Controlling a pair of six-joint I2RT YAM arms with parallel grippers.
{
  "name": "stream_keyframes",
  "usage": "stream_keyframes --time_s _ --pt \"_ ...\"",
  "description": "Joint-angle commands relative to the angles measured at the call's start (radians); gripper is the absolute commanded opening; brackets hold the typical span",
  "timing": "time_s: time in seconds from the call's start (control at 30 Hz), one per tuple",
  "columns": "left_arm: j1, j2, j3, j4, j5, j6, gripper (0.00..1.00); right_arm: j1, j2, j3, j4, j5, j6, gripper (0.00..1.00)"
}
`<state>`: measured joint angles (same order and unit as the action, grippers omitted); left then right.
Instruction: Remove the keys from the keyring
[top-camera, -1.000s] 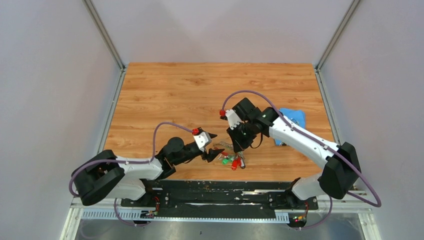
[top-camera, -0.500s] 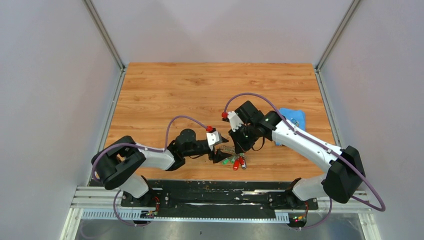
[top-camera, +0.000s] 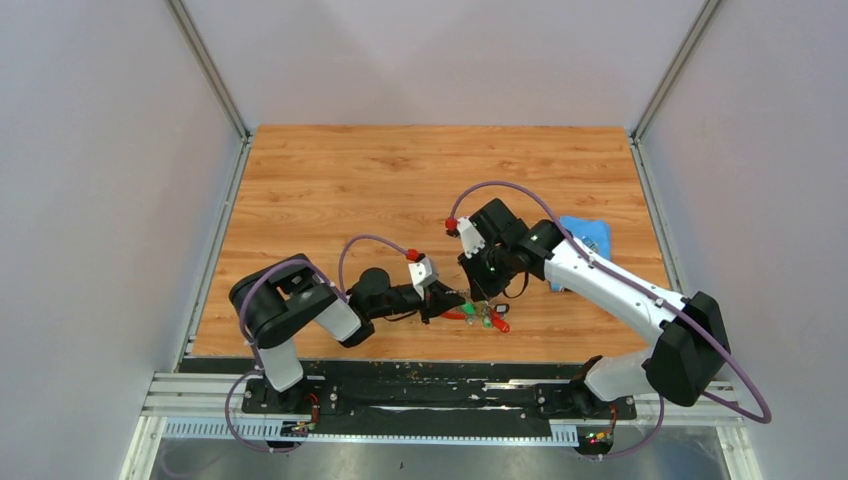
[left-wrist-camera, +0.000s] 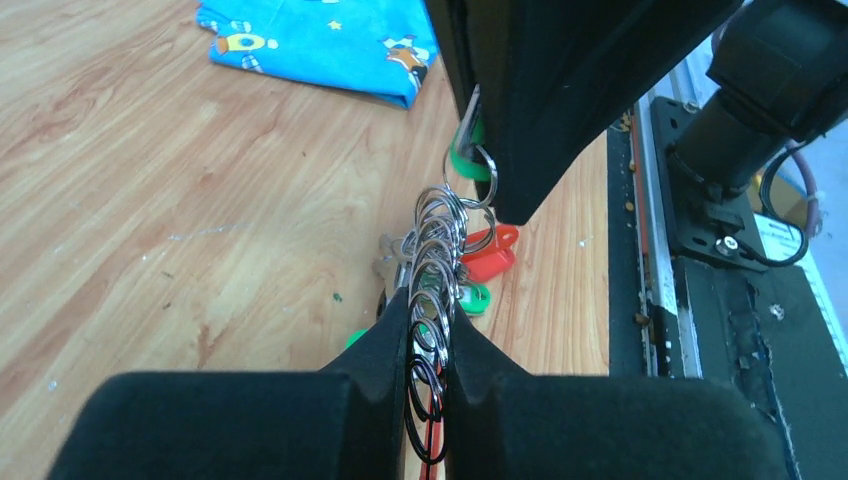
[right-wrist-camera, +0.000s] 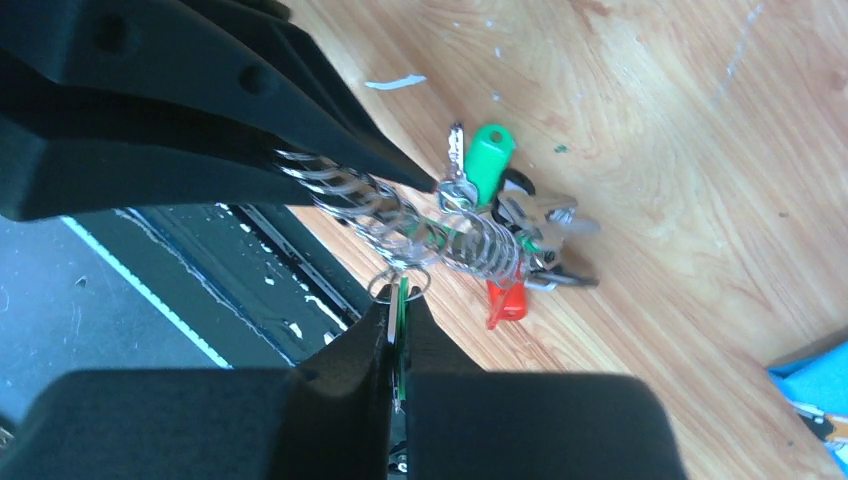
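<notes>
Near the desk's (top-camera: 400, 180) near edge, just right of centre, two hands meet over the keyring (left-wrist-camera: 437, 235). The left hand (left-wrist-camera: 428, 335) is clamped narrow on its coil of silver rings. The right hand (right-wrist-camera: 397, 322) pinches one green-headed key (left-wrist-camera: 466, 162). The rest of the keys (right-wrist-camera: 520, 235) hang from the rings down to the wood; two green heads and one red show clearly. Open wood lies far and left. One blue cloth (top-camera: 592, 236) sits well apart, right.
</notes>
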<state>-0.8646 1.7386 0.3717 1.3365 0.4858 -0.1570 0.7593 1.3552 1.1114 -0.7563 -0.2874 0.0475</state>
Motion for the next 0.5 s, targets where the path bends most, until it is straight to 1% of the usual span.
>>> stream_keyframes --time_s 0.0,0.07,0.1,0.17,0.23,0.33,0.47 --pt "0.010 0.039 -0.034 0.225 -0.076 -0.147 0.00 -0.047 -0.015 -0.054 -0.009 0.088 0.108 0.01" --pt "0.002 0.007 -0.048 0.225 -0.097 -0.141 0.00 -0.053 -0.015 -0.069 -0.004 0.087 0.133 0.01" --pt "0.001 -0.017 -0.056 0.226 -0.112 -0.140 0.00 -0.052 -0.013 -0.063 -0.010 0.113 0.140 0.01" --pt "0.002 -0.063 -0.067 0.225 -0.129 -0.138 0.00 -0.056 -0.018 -0.042 -0.015 0.164 0.148 0.01" --pt "0.003 -0.100 -0.070 0.225 -0.126 -0.148 0.00 -0.058 -0.027 -0.010 -0.016 0.180 0.143 0.01" --pt "0.003 -0.124 -0.060 0.225 -0.104 -0.174 0.00 -0.057 -0.030 0.068 -0.025 0.147 0.121 0.01" --pt "0.009 -0.119 -0.053 0.225 -0.106 -0.196 0.00 -0.057 -0.052 0.164 -0.038 0.139 0.081 0.01"
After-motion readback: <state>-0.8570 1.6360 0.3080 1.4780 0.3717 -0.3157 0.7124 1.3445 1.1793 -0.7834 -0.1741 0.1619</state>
